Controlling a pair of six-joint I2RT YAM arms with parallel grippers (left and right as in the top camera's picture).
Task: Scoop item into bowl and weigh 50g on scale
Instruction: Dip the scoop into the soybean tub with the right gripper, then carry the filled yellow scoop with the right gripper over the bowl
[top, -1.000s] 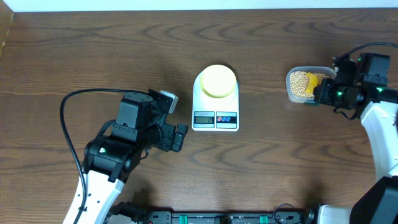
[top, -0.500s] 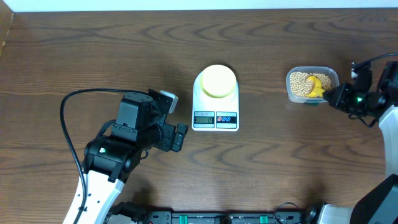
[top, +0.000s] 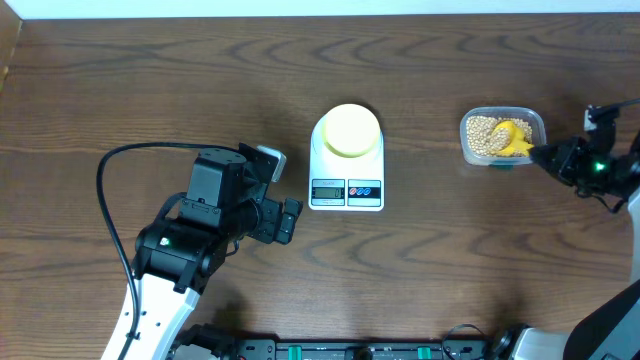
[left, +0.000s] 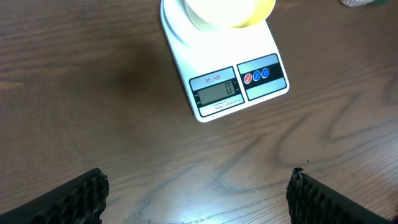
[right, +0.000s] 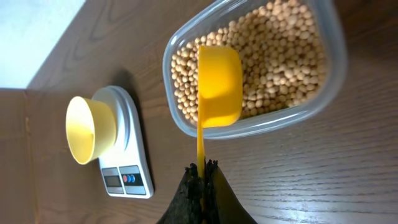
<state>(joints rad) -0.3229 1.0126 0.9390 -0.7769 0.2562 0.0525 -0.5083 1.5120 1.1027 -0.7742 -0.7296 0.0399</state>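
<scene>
Beans (right: 280, 56) under yellow scoop (right: 219, 84)

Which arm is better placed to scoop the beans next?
Right. The right pincer is shut on the yellow scoop, its cup over the beans in the clear container. The left pincer hangs open by the scale.

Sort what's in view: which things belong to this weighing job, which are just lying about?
Job: tiny tan beans; clear plastic container; yellow plastic scoop in right end effector; pale-yellow round bowl; white digital scale.
Idle: black cable loop; open left end effector.
</scene>
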